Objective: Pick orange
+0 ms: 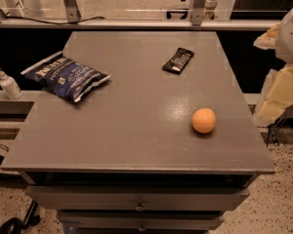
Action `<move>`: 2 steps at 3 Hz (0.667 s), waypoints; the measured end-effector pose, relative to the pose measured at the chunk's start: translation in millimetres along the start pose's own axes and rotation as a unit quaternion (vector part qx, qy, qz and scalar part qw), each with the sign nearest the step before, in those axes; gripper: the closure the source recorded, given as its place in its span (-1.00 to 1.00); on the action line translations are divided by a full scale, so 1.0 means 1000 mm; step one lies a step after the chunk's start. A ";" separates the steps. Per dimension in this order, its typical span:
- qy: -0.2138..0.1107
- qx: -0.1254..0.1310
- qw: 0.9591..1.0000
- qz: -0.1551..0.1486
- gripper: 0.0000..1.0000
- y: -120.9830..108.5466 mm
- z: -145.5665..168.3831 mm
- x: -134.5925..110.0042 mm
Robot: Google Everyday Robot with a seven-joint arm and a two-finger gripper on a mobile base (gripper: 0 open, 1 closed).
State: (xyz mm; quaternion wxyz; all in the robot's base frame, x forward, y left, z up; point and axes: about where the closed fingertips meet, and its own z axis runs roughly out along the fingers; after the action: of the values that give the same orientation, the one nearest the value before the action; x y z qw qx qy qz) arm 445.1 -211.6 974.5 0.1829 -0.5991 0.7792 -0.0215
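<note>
The orange (203, 120) is a small round fruit lying on the grey table top (136, 130), towards the front right. My gripper (277, 99) shows as cream-coloured parts at the right edge of the camera view, beyond the table's right side. It is off to the right of the orange and well apart from it, touching nothing on the table.
A blue chip bag (66, 77) lies at the table's left. A dark snack bar (178, 60) lies at the back right of centre. A white pump bottle (9, 83) stands on a ledge left of the table. Drawers (136, 199) sit below the front edge.
</note>
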 end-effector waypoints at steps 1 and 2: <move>-0.047 -0.010 0.999 0.014 -1.00 0.010 0.023 -0.017; -0.087 -0.028 0.995 0.026 -1.00 0.020 0.057 -0.030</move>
State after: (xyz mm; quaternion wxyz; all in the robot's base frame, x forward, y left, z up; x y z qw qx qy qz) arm 450.5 -166.5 924.1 0.2341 -0.5826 0.7762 0.0571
